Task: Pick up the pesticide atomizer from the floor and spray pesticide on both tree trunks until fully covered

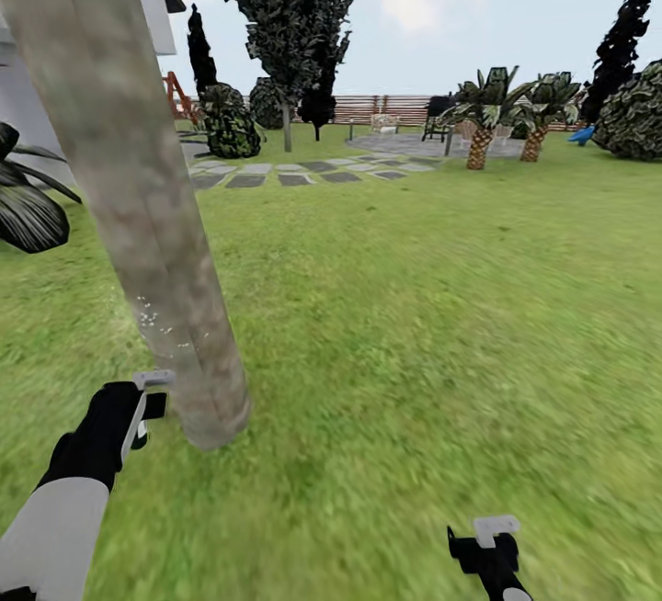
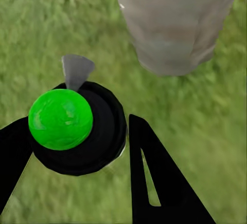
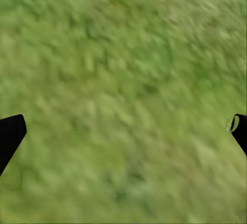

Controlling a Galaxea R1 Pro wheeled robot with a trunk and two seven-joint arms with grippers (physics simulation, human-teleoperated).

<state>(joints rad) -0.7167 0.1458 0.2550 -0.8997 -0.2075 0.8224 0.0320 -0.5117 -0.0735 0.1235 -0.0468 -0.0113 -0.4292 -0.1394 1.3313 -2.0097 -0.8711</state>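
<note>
Our left gripper (image 1: 147,403), black with a small flat pale-grey piece at the top, hangs low just beside the base of the thick grey-tan mottled tree trunk (image 1: 138,197). In the left wrist view its 2 black fingers (image 2: 154,183) are closed against a round black body with a bright green ball on top (image 2: 60,118) and a small grey pointed tip that faces the trunk (image 2: 175,23). We take this thing for the pesticide atomizer, but its colours make us not fully sure. Small whitish specks (image 1: 152,316) sit on the trunk bark a little above the gripper.

Our right gripper (image 1: 492,537) is at the lower right of the head view, over the green lawn (image 1: 414,307). Its 2 fingertips (image 3: 10,134) stand wide apart with only grass between them.

Far behind we see grey stepping stones (image 1: 294,174), 2 short palms with scaly brown trunks (image 1: 483,137) and a brown slat fence (image 1: 386,107).
</note>
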